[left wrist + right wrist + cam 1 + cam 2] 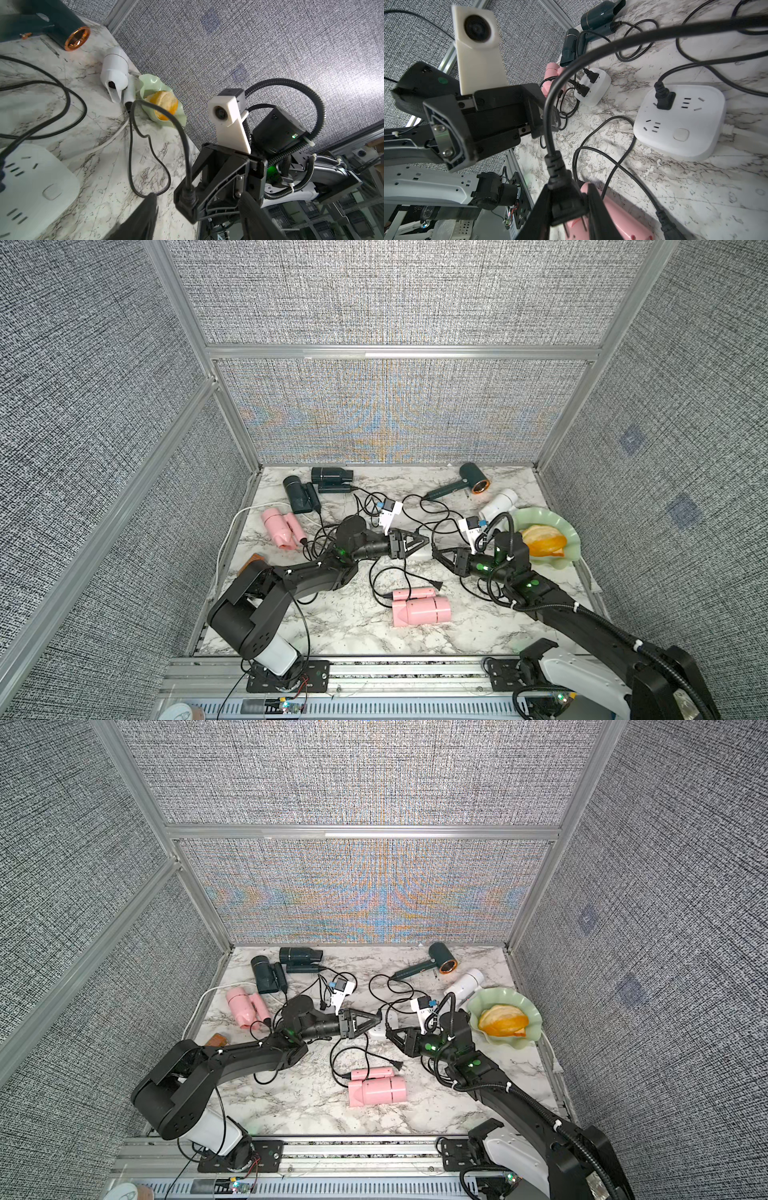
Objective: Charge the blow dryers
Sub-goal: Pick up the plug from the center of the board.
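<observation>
Right gripper (569, 207) clamped black 2-prong plug (566, 204), prongs clear, likely for insertion into power strip (679, 122). Left gripper (422, 540) half-open, flanked plug, held nothing; probable regrasp. White blow dryer (114, 68) lay just beside green dish (149, 77).

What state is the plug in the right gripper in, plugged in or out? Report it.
Out: the plug is pinched in the right gripper, its prongs bare, apart from the nearer white power strip.

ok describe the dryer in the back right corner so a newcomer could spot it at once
Look to the far right corner of the marble table, by the back wall. Just beyond the green dish and the white dryer lies a dark green dryer. It alone has a shiny copper ring around its mouth.
</observation>
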Robot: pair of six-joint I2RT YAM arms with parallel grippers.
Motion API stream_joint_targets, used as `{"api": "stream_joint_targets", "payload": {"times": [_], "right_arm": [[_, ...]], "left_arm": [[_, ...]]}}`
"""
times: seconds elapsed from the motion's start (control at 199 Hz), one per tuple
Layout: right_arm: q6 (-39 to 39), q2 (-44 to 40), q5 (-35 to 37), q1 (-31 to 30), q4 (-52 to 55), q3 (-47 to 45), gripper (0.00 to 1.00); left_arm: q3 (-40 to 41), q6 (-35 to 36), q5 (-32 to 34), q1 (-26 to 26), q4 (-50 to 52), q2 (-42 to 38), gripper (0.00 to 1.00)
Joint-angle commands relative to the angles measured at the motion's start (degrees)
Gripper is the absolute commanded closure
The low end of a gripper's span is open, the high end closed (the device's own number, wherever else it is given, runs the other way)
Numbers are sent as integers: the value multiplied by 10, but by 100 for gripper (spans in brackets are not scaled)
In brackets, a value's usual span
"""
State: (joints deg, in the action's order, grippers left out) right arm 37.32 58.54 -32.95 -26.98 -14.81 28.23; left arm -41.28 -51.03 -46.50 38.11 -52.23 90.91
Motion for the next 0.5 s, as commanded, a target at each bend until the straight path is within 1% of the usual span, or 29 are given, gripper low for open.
{"api": "stream_joint_targets", "payload": {"times": [0.0, 0.085, 0.171, 0.371, 0.497], "right_arm": [[-2, 1, -17, -1, -23, 6, 84], [-5, 3, -19, -2, -21, 8, 84], [-7, 3, -19, -3, -18, 8, 84], [-10, 7, -20, -4, -14, 10, 85], [-13, 9, -20, -4, -9, 12, 85]], "left_arm": [[-16, 8, -19, 0, -16, 11, 41], [-29, 5, -26, 0, -13, 23, 47], [-45, 8, -33, 2, 8, 34, 50], [-69, 7, -45, 5, 18, 52, 59], [-81, 10, -50, 6, 31, 58, 67]]}}
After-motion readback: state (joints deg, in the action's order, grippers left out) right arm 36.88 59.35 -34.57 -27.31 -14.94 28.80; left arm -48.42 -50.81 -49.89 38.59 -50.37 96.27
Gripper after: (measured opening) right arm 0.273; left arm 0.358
